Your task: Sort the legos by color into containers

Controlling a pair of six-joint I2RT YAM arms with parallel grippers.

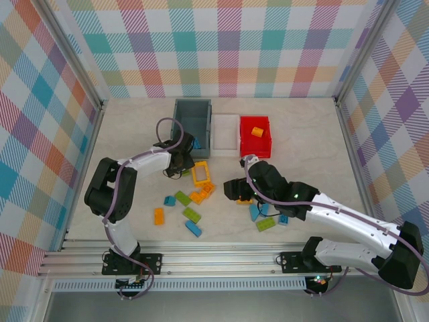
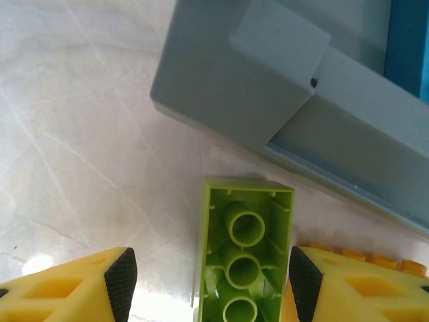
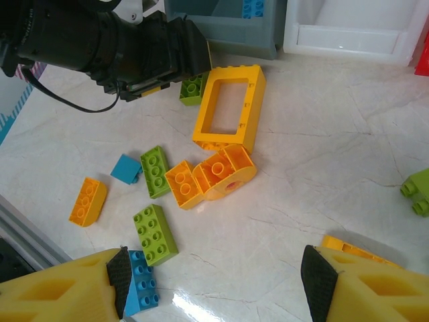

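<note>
The left gripper (image 2: 209,285) hung low over the table (image 1: 301,147), just off the near corner of the grey-blue bin (image 1: 192,121). Its fingers were spread wider than the lime green brick (image 2: 244,248) that sat between them. That brick showed its hollow underside to the left wrist camera; one pad lay against its side and the other pad stood clear of it. From the right wrist the same brick was just beside a corner of the open orange frame (image 3: 230,107), which lay flat on the table in front of the bin. One blue brick (image 3: 253,7) was inside the grey-blue bin. The white bin (image 1: 225,134) stood touching it on the right, and the red bin (image 1: 255,141) beyond that held an orange brick (image 1: 257,131). The right gripper (image 3: 218,282) hovered over bare table with its fingers wide apart and nothing between them. Ahead of it lay a cluster of orange bricks (image 3: 208,176) touching the frame's near end, then two lime green bricks (image 3: 155,171), a blue one (image 3: 125,169) and a lone orange one (image 3: 87,201) farther left. A further green brick (image 1: 265,223) and three blue ones (image 1: 255,211) lay near the right arm
</note>
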